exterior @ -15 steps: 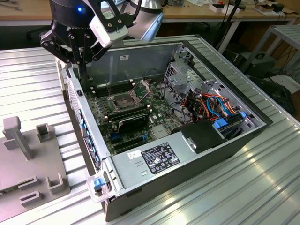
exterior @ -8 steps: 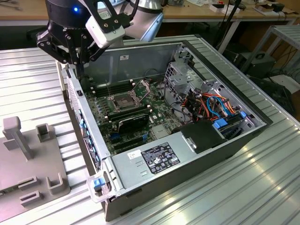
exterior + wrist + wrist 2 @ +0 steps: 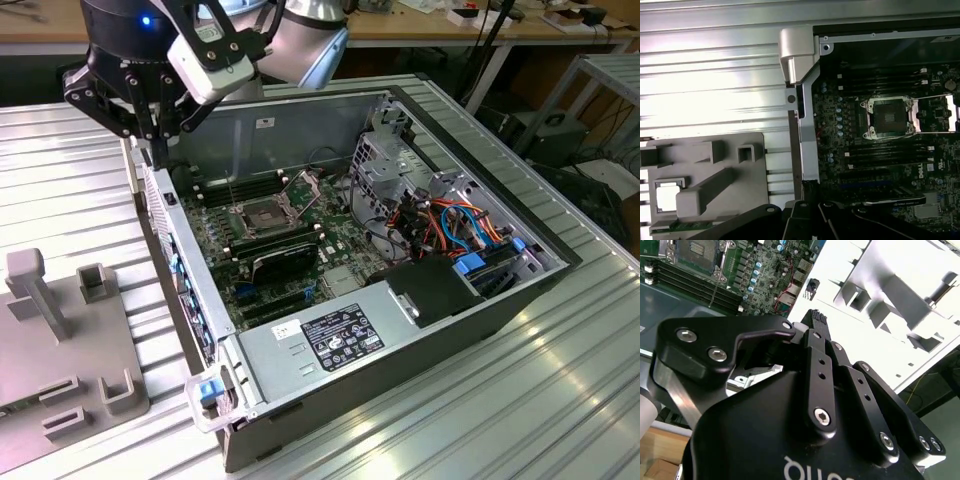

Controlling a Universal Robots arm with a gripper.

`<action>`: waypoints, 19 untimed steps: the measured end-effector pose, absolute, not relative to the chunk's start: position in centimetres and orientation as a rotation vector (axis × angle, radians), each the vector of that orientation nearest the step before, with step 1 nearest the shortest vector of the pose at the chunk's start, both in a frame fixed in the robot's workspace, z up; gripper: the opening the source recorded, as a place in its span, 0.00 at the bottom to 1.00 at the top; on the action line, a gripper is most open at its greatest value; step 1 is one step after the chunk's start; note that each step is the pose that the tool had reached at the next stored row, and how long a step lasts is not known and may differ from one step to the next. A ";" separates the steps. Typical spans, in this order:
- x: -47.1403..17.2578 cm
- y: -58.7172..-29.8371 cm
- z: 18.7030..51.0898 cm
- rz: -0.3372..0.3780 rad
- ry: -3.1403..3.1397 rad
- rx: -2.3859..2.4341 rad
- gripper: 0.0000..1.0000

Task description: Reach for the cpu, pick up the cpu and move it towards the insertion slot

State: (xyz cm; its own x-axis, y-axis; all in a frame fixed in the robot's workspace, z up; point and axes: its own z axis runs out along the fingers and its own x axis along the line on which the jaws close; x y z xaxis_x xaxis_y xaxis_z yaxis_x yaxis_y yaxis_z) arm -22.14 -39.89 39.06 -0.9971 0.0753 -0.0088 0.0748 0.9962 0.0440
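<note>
I see the open computer case (image 3: pixel 290 125) on the ribbed table (image 3: pixel 560 400), with the grey fixture (image 3: pixel 60 340) just beside it on the exterior view's left. The gripper (image 3: pixel 153 128) hangs above the case wall nearest that fixture; its jaws are shut on nothing. The insertion slot (image 3: pixel 262 213) lies in the board. A pale square I take for the cpu (image 3: pixel 667 196) sits in a fixture pocket, so I judge this the reach, which calls for travel over the fixture and a square descent.
</note>
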 end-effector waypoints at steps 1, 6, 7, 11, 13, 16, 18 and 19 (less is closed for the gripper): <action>-22.2 -39.9 39.1 0.068 3.128 0.118 0.11; -22.6 -39.9 39.0 0.068 3.129 0.118 0.11; -22.7 -39.9 39.0 0.068 3.129 0.118 0.11; -23.0 -39.9 39.0 0.068 3.130 0.118 0.11; -23.1 -39.9 39.0 0.068 3.130 0.118 0.11; -23.4 -39.9 39.0 0.068 3.131 0.118 0.11; -23.5 -39.9 39.0 0.068 3.131 0.118 0.11; -23.6 -39.9 39.0 0.068 3.132 0.118 0.11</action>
